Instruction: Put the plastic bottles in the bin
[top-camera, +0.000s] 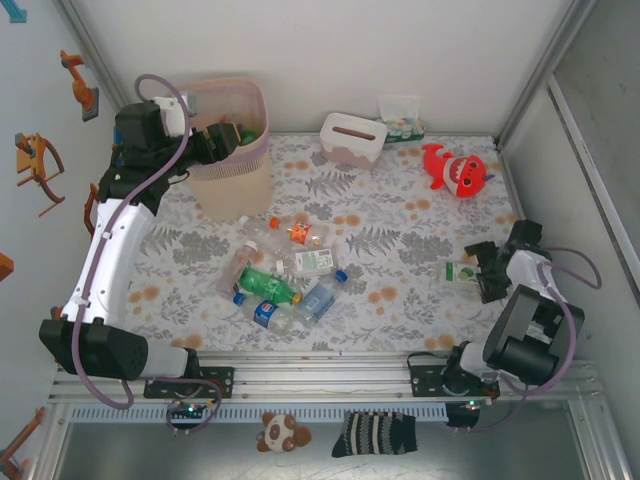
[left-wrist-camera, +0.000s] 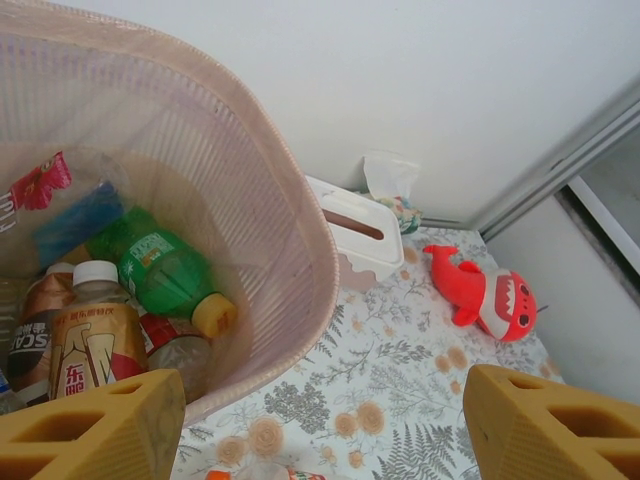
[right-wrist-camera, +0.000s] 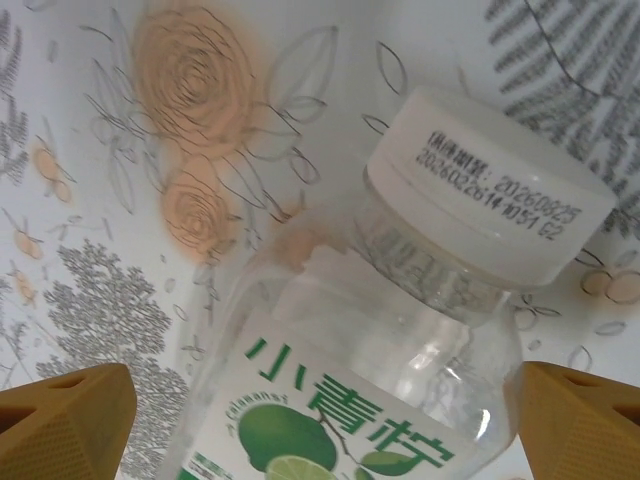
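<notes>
1. Floral tablecloth (top-camera: 400, 240) carries a loose pile of plastic bottles (top-camera: 285, 275) mid-table; the bin (top-camera: 255, 108) stands at the far left.
2. My right gripper (top-camera: 480, 270) straddles the lime-label bottle (right-wrist-camera: 400, 330) with its jaws wide and not clamped. If I close this near the cap, the bottle may squirt out or roll.
3. My left gripper (left-wrist-camera: 325, 430) hangs open and empty over the bin rim. If I swing it away carelessly, it could snag the pink liner (left-wrist-camera: 250, 190).
4. Inside the bin I see a green bottle (left-wrist-camera: 165, 275), a brown-label bottle (left-wrist-camera: 95, 355) and several others.

Setting: robot lab test cell. Bench (top-camera: 400, 240) under floral cloth, boxed by white panels (top-camera: 350, 50) on aluminium posts (top-camera: 540, 80). Left arm (top-camera: 110, 250) and right arm (top-camera: 525, 320) bolted to metal rail (top-camera: 320, 372) at near edge, cables (top-camera: 75, 350) looped. Household props: tissue box (top-camera: 353, 140), shark plush (top-camera: 455, 170).
</notes>
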